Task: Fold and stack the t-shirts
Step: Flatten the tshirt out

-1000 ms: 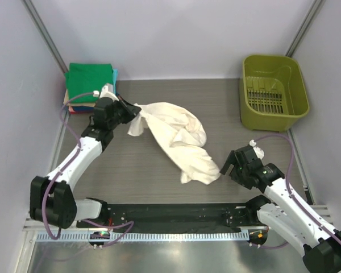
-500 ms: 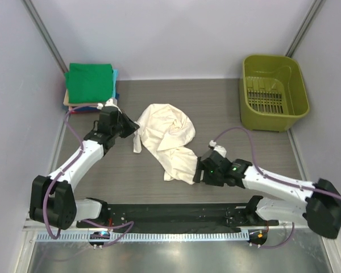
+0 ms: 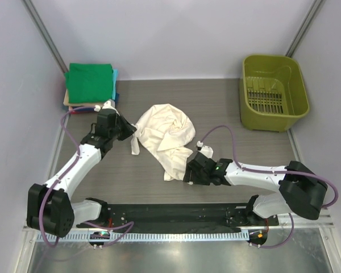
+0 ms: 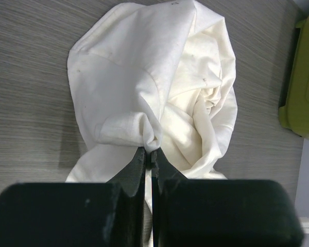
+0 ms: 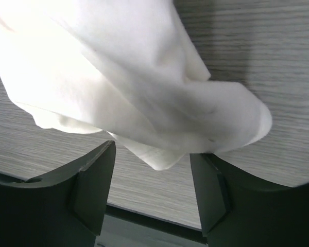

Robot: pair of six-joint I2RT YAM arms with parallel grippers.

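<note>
Pinching the cream t-shirt (image 3: 167, 128) at nine o'clock with my left pincer (image 3: 132, 132), I hold my right pincer (image 3: 186, 173) wide around seemingly its six o'clock tip.

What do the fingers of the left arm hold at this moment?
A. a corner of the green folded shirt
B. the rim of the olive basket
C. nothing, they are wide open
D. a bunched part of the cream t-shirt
D: in the left wrist view, the left gripper has its fingers shut on a pinch of the cream t-shirt.
</note>
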